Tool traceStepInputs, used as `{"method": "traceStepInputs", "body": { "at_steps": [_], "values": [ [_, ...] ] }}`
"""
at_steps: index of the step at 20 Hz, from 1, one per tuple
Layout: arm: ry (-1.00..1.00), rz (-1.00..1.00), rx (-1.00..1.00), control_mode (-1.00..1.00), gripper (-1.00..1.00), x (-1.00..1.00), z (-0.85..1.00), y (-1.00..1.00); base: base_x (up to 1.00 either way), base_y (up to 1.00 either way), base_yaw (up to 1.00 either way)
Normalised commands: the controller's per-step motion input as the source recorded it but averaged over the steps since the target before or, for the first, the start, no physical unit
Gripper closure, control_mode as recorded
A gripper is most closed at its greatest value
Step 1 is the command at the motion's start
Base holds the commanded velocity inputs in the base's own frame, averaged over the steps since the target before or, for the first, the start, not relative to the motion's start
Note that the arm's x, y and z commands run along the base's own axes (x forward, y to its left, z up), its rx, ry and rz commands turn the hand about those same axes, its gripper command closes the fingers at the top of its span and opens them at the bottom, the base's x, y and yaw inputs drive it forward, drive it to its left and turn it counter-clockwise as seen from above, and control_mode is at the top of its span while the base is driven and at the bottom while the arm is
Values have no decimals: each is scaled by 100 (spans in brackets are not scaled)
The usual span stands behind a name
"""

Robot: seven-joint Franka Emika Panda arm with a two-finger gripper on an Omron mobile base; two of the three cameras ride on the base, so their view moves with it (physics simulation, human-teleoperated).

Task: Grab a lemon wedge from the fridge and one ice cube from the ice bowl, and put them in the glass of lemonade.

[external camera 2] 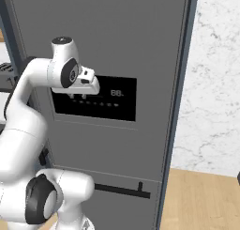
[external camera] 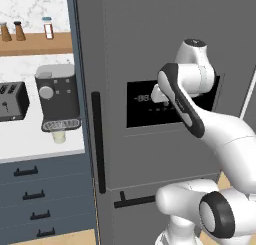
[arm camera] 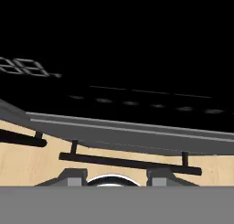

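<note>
fridge (external camera: 150, 39): tall grey, doors shut; fills centre of both base views. Lemon wedge must be inside, so hidden for now.
gripper (arm camera: 111, 177): up close to the black dispenser panel (external camera 2: 119, 104), pointing down along the door face. Hand view looks down the panel to the drawer bar below. Two finger tips stand apart w/ a gap between, nothing in it. Spread partway, holding nothing.
key relation: long vertical handle (external camera: 98, 141) sits on the fridge's left edge, well left of and lower than the hand. Long axis runs up-down, so jaws should straddle it sideways.
drawer bar (external camera 2: 123, 190): horizontal, below panel; prob. freezer, not the wanted door.
which door: seam not clear enough to say how the door hinges.
room: counter (external camera: 30, 144) w/ coffee machine (external camera: 57, 99) and toaster (external camera: 12, 101) just left of the handle; tight on that side. Right side is marble wall (external camera 2: 215, 83), open floor (external camera 2: 201, 196) in front.
task stage: early, judging by shut doors; nothing fetched.
risk: hand so near the panel could scrape it when swinging left.
</note>
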Motion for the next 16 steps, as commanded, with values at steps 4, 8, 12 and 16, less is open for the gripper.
{"method": "traceStepInputs", "body": {
  "at_steps": [4, 8, 12, 16],
  "values": [
    [0, 4, 1, -100, -100, -58, 0, 0, 0, 0, 0],
    [0, 4, 8, -100, -100, -98, 0, 0, 0, 0, 0],
    [0, 2, 10, -100, -100, -82, -6, 0, 0, 0, 0],
    [0, 0, 9, -100, -100, -61, -29, 0, 0, 0, 0]
  ]
}}
